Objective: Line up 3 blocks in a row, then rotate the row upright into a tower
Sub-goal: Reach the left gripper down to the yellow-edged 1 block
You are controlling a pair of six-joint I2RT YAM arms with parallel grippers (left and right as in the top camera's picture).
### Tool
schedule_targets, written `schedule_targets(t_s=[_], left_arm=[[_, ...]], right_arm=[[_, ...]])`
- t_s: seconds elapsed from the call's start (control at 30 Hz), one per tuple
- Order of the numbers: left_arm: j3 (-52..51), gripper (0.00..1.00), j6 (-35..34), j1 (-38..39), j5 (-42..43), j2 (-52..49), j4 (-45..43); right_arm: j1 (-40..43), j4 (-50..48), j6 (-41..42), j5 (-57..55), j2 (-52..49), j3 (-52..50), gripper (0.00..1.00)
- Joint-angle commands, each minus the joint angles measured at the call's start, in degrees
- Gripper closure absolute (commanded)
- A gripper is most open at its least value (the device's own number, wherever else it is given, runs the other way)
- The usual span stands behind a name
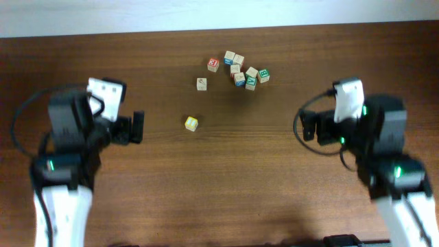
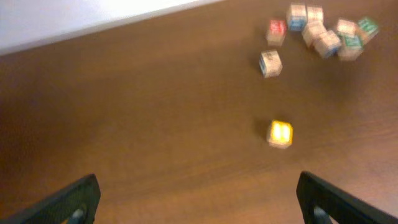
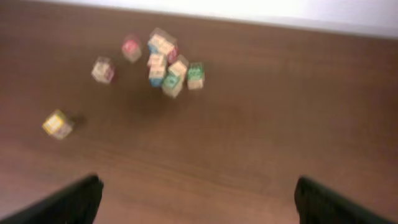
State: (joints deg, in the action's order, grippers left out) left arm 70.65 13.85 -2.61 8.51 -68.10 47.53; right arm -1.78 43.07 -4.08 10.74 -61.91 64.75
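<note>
A yellow-faced block (image 1: 191,123) (image 2: 280,134) (image 3: 57,124) lies alone on the brown table. The mostly tan block (image 1: 202,84) (image 2: 270,63) (image 3: 102,70) sits beyond it, apart from the cluster. A green-faced block (image 1: 263,75) (image 2: 367,27) (image 3: 196,74) is at the cluster's right end. My left gripper (image 1: 136,127) (image 2: 199,200) is open and empty, to the left of the yellow block. My right gripper (image 1: 306,125) (image 3: 198,200) is open and empty too, to the right of the cluster and nearer the front.
A red-faced cube (image 1: 212,64) stands left of the cluster. Blue-faced cubes (image 1: 239,79) and a second green one (image 1: 251,82) are packed close together in it. The table's far edge (image 1: 219,26) meets a white wall.
</note>
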Motion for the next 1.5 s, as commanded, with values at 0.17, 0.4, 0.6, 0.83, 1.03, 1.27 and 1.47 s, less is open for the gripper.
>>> schedule_targets(t_s=[0.17, 0.4, 0.6, 0.83, 1.03, 1.27, 1.47], left_arm=[[17.8, 0.01, -0.5, -0.1, 21.5, -19.4, 11.3], [17.8, 0.05, -3.3, -0.1, 26.5, -24.9, 11.8], [17.8, 0.55, -14.5, 4.1, 14.3, -32.5, 12.0], [17.8, 0.76, -20.7, 9.8, 3.3, -41.5, 9.4], [17.8, 1.00, -21.6, 12.7, -5.2, -49.4, -0.1], [17.8, 1.00, -21.6, 16.0, -3.8, -54.8, -2.9], [17.8, 1.00, -21.6, 18.5, -0.7, -54.6, -1.6]], right_arm=[[0.3, 19.7, 0.7, 8.8, -24.0, 30.2, 0.02], [0.2, 17.3, 6.5, 15.8, -30.3, 31.1, 0.01], [-2.5, 15.2, 12.9, 12.5, -34.3, 31.1, 0.13], [-4.3, 14.3, 18.6, 11.1, -39.6, 31.1, 0.21], [-4.4, 14.1, 18.6, 11.1, -40.5, 31.1, 0.21], [-4.4, 14.3, 18.5, 11.1, -40.5, 31.1, 0.21], [-4.4, 14.4, 18.5, 11.0, -40.5, 31.1, 0.21]])
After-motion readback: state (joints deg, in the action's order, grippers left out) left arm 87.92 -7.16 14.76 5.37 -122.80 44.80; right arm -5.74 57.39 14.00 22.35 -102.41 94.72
